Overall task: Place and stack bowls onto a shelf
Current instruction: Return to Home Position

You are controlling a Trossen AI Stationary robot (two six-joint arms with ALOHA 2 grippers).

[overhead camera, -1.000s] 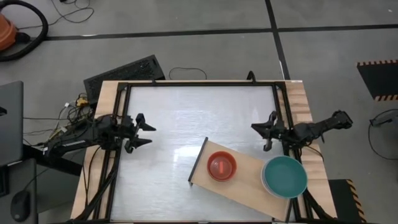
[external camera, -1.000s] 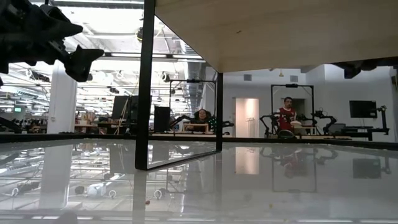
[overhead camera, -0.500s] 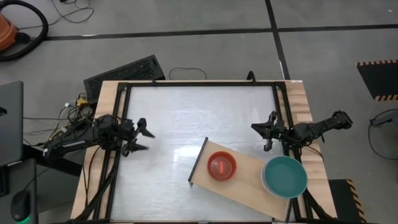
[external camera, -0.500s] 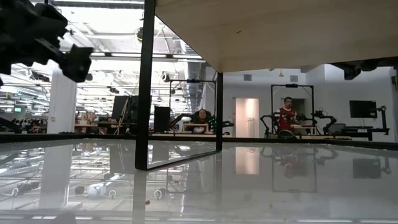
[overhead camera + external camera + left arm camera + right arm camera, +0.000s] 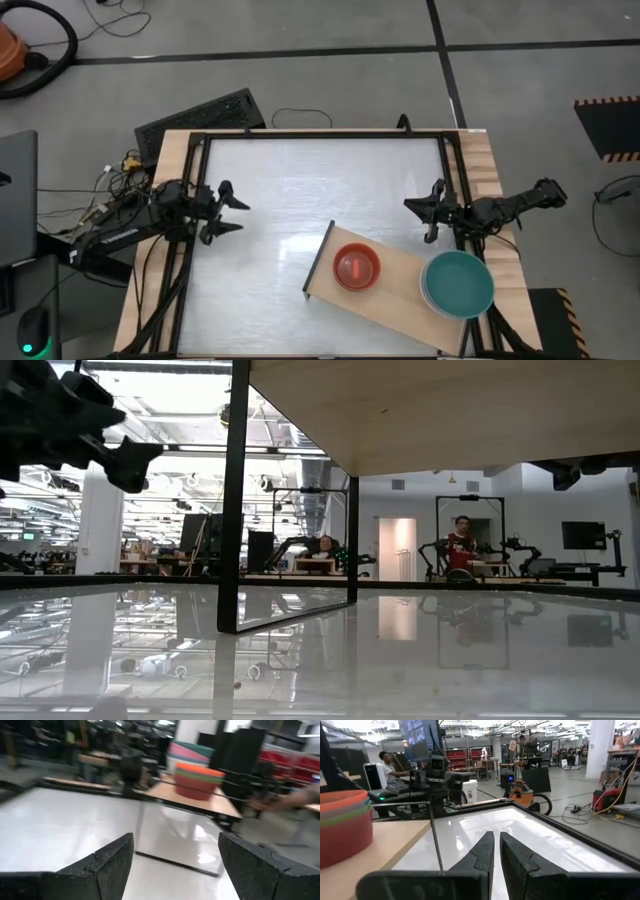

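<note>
The light-wood shelf (image 5: 395, 300) stands slanted at the table's near right, with its thin dark edge (image 5: 318, 258) toward the middle. On it sit two stacks of bowls: a smaller stack with a red bowl on top (image 5: 356, 267) and a larger stack with a teal bowl on top (image 5: 458, 284). Both stacks show in the left wrist view (image 5: 200, 782), (image 5: 190, 752). My left gripper (image 5: 236, 214) hovers open and empty over the table's left side. My right gripper (image 5: 424, 212) hovers shut and empty at the right side, beyond the shelf's far edge.
In the low view the shelf's underside (image 5: 450, 410) spans the top, raised on a dark frame leg (image 5: 235, 500). Dark rails (image 5: 320, 134) run round the glossy tabletop. A keyboard (image 5: 200, 115) lies past the far left corner. People sit in the room behind (image 5: 462, 540).
My left gripper has dipped a little toward the table's near edge and come back to about where it was, staying open. The bowls, the shelf and my right gripper have kept still.
</note>
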